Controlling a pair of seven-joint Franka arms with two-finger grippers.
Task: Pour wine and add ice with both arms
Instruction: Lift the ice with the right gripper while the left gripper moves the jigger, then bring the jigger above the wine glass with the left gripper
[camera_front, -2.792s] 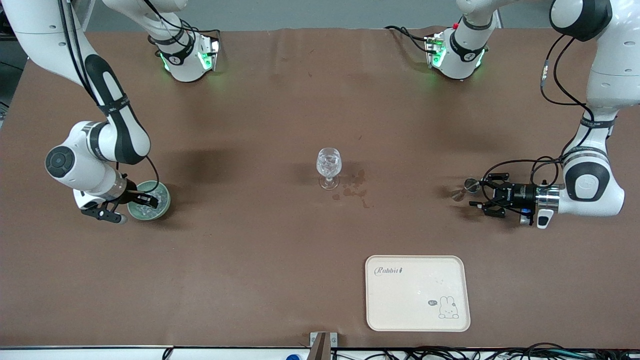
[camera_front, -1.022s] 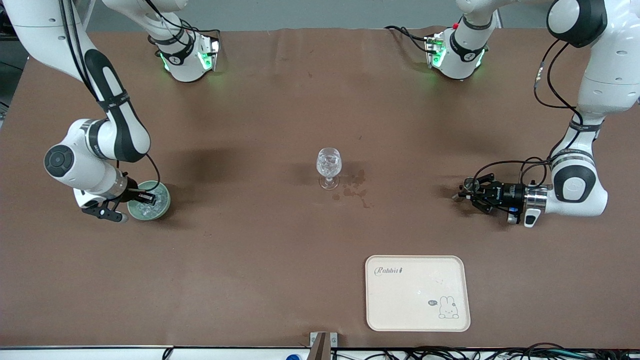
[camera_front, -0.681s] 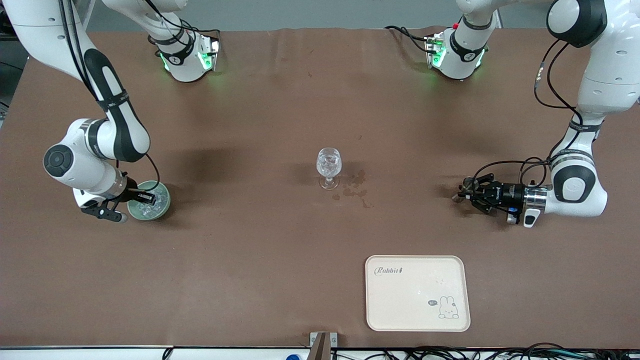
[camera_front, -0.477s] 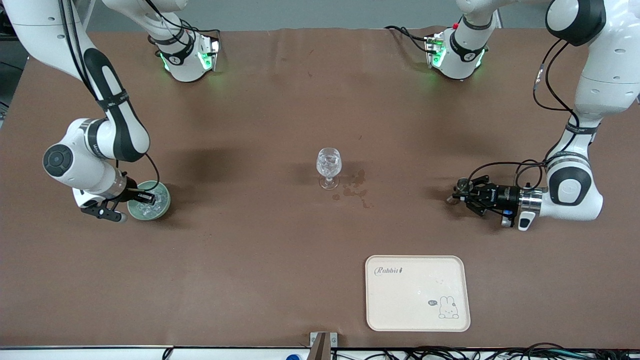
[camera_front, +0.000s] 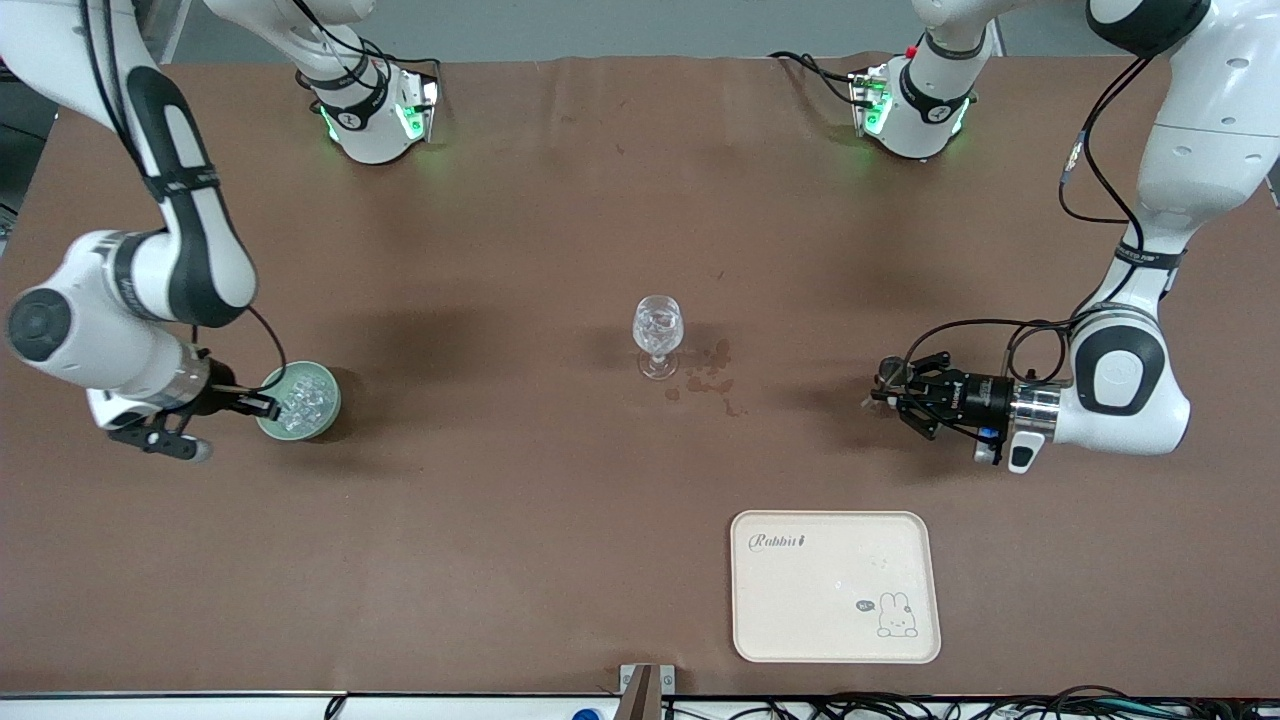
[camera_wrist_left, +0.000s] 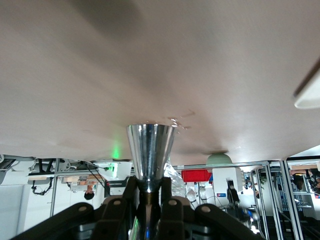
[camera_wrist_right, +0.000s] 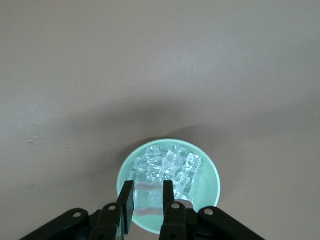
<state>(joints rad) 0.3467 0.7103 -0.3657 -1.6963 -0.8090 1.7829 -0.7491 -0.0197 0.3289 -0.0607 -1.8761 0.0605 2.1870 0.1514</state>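
Over green bowl (camera_wrist_right: 207, 172), right pincer (camera_wrist_right: 145, 198) grips ice cube (camera_wrist_right: 148, 197); left pincer (camera_wrist_left: 149, 197) clamps metal jigger (camera_wrist_left: 150, 155) above table (camera_front: 520, 250).

The ice (camera_wrist_right: 167, 167) was a heap of small clear, whitish-glinting cubes piled in a pale green bowl (camera_front: 325, 412) at the right arm's end of the table. One ice cube (camera_wrist_right: 149, 199) sat pinched between the fingers of the right gripper (camera_wrist_right: 148, 197), raised over the bowl's rim. The left gripper (camera_wrist_left: 149, 197) was clamped on the narrow waist of a shiny metal jigger (camera_wrist_left: 150, 156), carried above the table toward its middle.
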